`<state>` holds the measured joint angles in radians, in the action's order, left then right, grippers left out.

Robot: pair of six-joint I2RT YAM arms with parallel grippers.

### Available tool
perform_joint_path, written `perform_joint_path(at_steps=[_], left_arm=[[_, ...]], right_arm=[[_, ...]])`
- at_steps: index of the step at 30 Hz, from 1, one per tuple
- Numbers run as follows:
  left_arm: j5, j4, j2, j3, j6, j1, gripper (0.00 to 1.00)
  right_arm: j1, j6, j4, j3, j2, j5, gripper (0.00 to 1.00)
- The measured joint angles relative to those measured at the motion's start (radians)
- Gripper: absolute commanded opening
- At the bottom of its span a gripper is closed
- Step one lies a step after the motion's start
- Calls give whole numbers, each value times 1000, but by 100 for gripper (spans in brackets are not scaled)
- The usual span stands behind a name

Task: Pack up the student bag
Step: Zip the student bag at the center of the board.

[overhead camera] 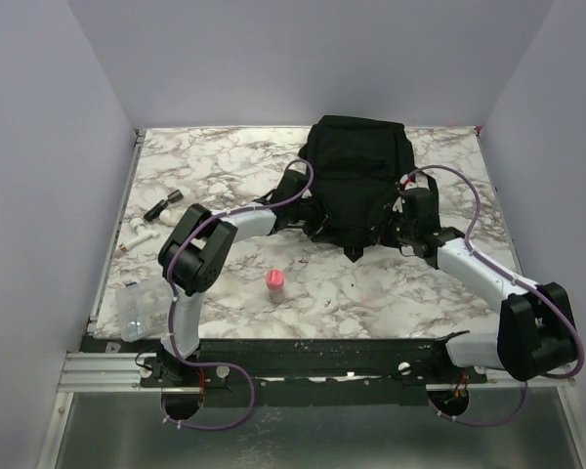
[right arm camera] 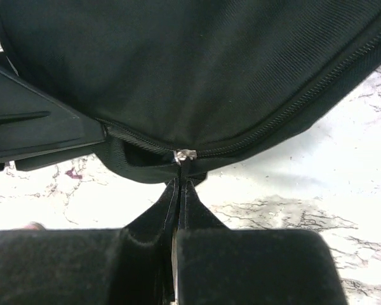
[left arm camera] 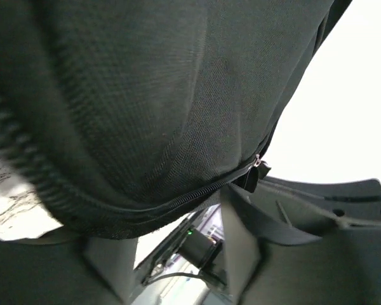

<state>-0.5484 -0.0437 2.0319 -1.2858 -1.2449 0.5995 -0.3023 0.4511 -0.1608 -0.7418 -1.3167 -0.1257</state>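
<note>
The student bag (overhead camera: 356, 176), a large black fabric backpack, lies at the back middle of the marble table. My right gripper (overhead camera: 402, 227) is at its near right side. In the right wrist view it (right arm camera: 180, 189) is shut on the black zip pull just below the silver slider (right arm camera: 185, 155). My left gripper (overhead camera: 298, 195) is at the bag's left side. In the left wrist view it (left arm camera: 178, 219) has its jaws apart, and the bag's zipped edge (left arm camera: 146, 206) hangs across the fingertips. The bag fabric (left arm camera: 146, 95) fills much of the frame.
A small pink bottle (overhead camera: 274, 284) stands in the near middle. A black object (overhead camera: 162, 205) and a small white item (overhead camera: 137, 234) lie at the left. A clear plastic container (overhead camera: 137, 308) sits at the near left corner. Walls close in on both sides.
</note>
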Motion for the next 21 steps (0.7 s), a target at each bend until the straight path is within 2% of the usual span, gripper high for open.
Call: perform_joint_path(at_steps=[1, 3, 4, 5, 10, 15, 16, 21], left_arm=[[0, 1, 2, 0, 9, -2, 35], [3, 1, 2, 0, 25, -9, 17], [6, 0, 2, 0, 38, -14, 13], [9, 0, 2, 2, 51, -19, 0], [24, -5, -27, 53, 130, -61, 0], [27, -5, -93, 116, 190, -85, 0], [27, -5, -98, 118, 197, -85, 4], [21, -6, -115, 133, 241, -85, 44]], right_arm=[[-14, -2, -13, -8, 0, 23, 1], [-40, -6, -29, -23, 0, 66, 1], [-48, -7, -37, -29, 0, 87, 1], [-58, -7, -47, -33, 2, 104, 0], [-62, 2, -89, -46, 2, 184, 0], [-47, 4, -121, -66, 2, 198, 1], [-45, 3, -130, -74, 0, 197, 0], [-42, -4, -142, -116, -2, 108, 1]])
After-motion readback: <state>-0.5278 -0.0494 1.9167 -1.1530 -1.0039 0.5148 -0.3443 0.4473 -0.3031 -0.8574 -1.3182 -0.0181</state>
